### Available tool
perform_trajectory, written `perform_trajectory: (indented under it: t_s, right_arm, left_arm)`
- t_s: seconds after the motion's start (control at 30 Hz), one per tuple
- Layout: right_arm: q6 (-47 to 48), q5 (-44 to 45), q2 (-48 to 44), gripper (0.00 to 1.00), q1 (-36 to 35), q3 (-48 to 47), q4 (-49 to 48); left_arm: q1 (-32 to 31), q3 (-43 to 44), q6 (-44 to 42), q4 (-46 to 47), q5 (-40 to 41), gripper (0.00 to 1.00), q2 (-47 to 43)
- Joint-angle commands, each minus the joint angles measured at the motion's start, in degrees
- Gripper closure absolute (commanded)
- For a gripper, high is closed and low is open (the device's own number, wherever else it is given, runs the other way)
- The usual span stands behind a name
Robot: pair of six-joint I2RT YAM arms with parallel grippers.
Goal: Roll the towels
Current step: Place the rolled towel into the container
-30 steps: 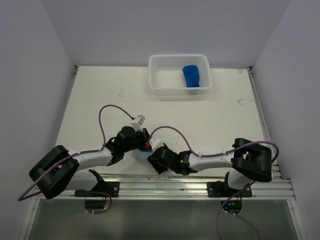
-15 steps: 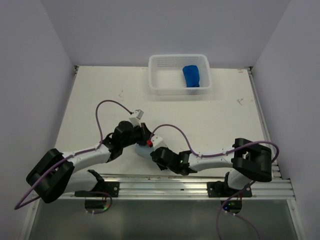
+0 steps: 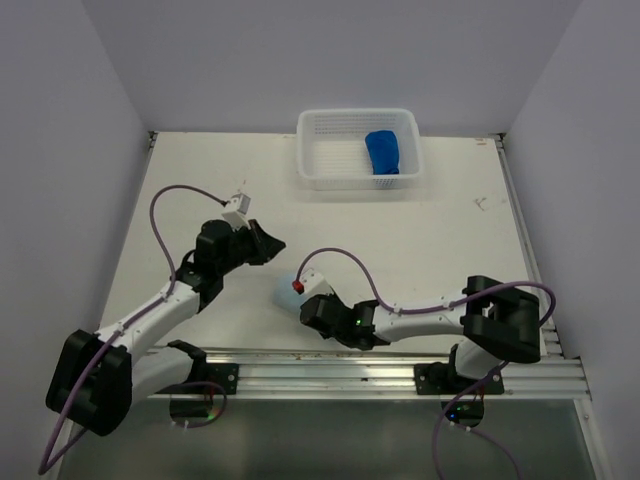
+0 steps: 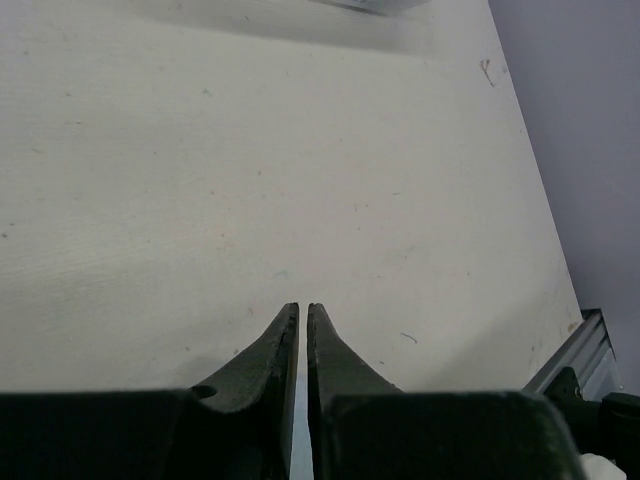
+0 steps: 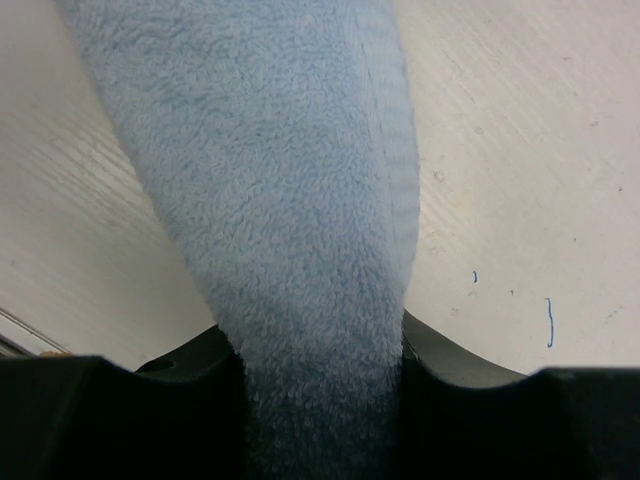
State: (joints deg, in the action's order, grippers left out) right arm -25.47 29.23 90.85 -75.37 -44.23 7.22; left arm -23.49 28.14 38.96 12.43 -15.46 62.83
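The pale sky blue towel (image 3: 284,294) lies as a thick roll on the table near the front middle. It fills the right wrist view (image 5: 290,190). My right gripper (image 3: 298,300) is shut on the near end of this roll, one finger on each side (image 5: 312,345). My left gripper (image 3: 270,243) is shut and empty, held above bare table up and left of the roll, apart from it (image 4: 302,308). The dark royal blue towel (image 3: 383,152) lies bunched in the right half of the white basket (image 3: 318,150) at the back.
The basket stands at the table's far edge, centre right. Purple cables loop over both arms (image 3: 345,262). A metal rail (image 3: 350,365) runs along the near edge. Grey walls close in on the left, right and back.
My left gripper has pulled back from near the pale towel, up and to the left. My right gripper has closed on the roll and has barely moved.
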Motion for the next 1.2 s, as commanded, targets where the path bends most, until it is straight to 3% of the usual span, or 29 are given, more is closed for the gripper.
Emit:
perform_trajectory:
  t_s: [0.0,0.23,0.6,0.8,0.9,1.03,1.17]
  right_arm:
    - [1.56,4.51,1.00,1.00,-0.21,-3.58,4.11]
    - [5.25,5.83,2.40,1.00,2.94,-10.51,7.54]
    - [25.03,5.75,6.35,1.00,7.16,-28.00,15.62]
    - [30.57,0.58,9.17,1.00,16.21,-41.45,18.00]
    - [30.92,-3.20,12.76,1.00,23.40,-53.10,20.02]
    - [29.08,-8.21,20.14,1.00,30.36,-66.55,23.00]
    - [27.58,-13.05,30.69,1.00,35.11,-79.15,25.91]
  left_arm:
    - [2.65,2.36,-4.50,-4.51,-0.27,0.89,-2.36]
    - [5.02,2.53,-7.05,-8.02,0.61,0.89,-3.41]
    - [9.42,7.36,-7.32,-12.34,-0.62,0.88,-6.66]
    - [13.11,10.44,-8.72,-12.34,-2.73,0.87,-5.44]
    - [13.82,11.58,-10.30,-14.62,-2.82,0.87,-4.73]
    - [14.78,14.21,-11.62,-15.14,-6.07,0.87,-3.77]
    - [14.96,19.40,-15.05,-19.35,-3.43,0.88,-2.71]
